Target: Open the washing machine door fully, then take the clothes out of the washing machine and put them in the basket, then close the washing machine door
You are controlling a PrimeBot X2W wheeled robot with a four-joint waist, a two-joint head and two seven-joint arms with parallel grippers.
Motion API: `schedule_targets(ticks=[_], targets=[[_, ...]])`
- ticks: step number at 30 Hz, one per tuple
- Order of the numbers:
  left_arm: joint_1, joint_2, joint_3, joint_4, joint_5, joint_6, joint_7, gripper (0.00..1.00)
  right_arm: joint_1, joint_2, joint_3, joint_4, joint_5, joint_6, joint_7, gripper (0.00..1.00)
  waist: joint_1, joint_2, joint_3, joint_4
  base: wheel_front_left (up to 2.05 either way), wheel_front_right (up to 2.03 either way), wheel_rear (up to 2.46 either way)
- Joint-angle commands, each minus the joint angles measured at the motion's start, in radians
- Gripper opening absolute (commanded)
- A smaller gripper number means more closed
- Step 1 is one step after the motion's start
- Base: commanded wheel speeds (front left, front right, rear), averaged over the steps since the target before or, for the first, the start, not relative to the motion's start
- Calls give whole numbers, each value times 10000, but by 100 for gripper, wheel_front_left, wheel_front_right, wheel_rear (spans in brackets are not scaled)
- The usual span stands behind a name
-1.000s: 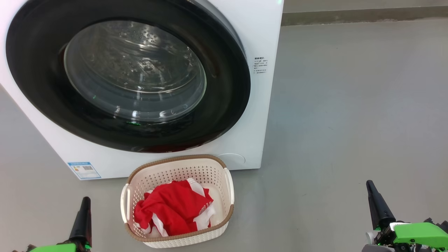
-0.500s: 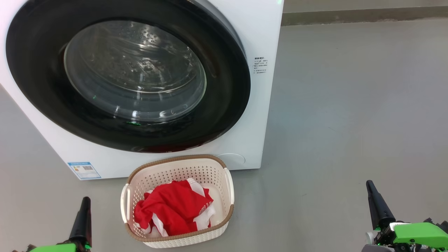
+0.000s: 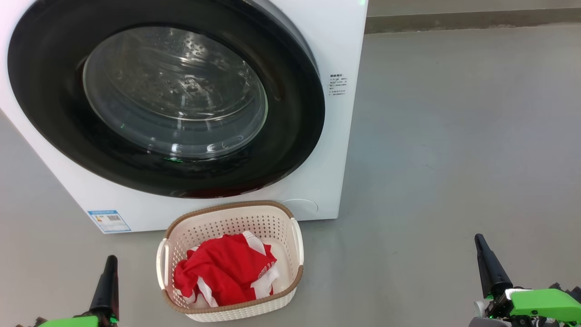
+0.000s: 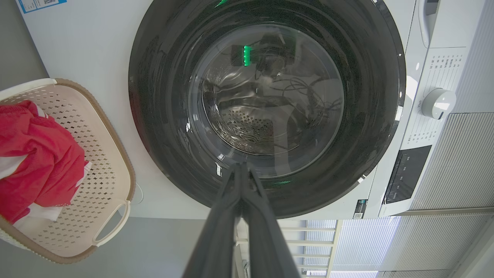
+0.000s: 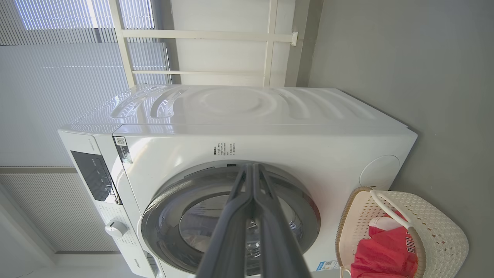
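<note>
The washing machine [image 3: 338, 54] [image 5: 270, 116] stands on the floor with its round black-rimmed door [image 3: 163, 95] [image 4: 266, 104] [image 5: 231, 220] lying flush against the front. Through the glass I see bare steel drum. In front of it sits the cream basket [image 3: 290, 213] [image 4: 104, 127] [image 5: 440, 227] holding red and white clothes [image 3: 224, 268] [image 4: 34, 154] [image 5: 386, 251]. My left gripper [image 3: 110, 260] [image 4: 241, 165] is low at the left of the basket, shut and empty. My right gripper [image 3: 478, 239] [image 5: 252, 166] is low at the far right, shut and empty, well away from the basket.
Grey floor [image 3: 454, 136] spreads to the right of the machine up to a wall base [image 3: 472, 20]. The control panel and knob [image 4: 438, 103] sit above the door. A white window frame and blinds [image 5: 200, 54] stand behind the machine.
</note>
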Motion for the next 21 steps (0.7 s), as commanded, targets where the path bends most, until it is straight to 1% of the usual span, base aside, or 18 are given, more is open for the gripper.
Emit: schedule_targets(ticks=[1, 21], targets=[[-380, 162, 345, -261, -34, -33, 74, 0, -395, -32, 234, -290, 39, -9, 78, 0, 0, 0, 0, 0, 0, 0, 0], [-380, 162, 344, -261, -35, -33, 73, 0, -395, -30, 231, -290, 36, -9, 81, 0, 0, 0, 0, 0, 0, 0, 0]])
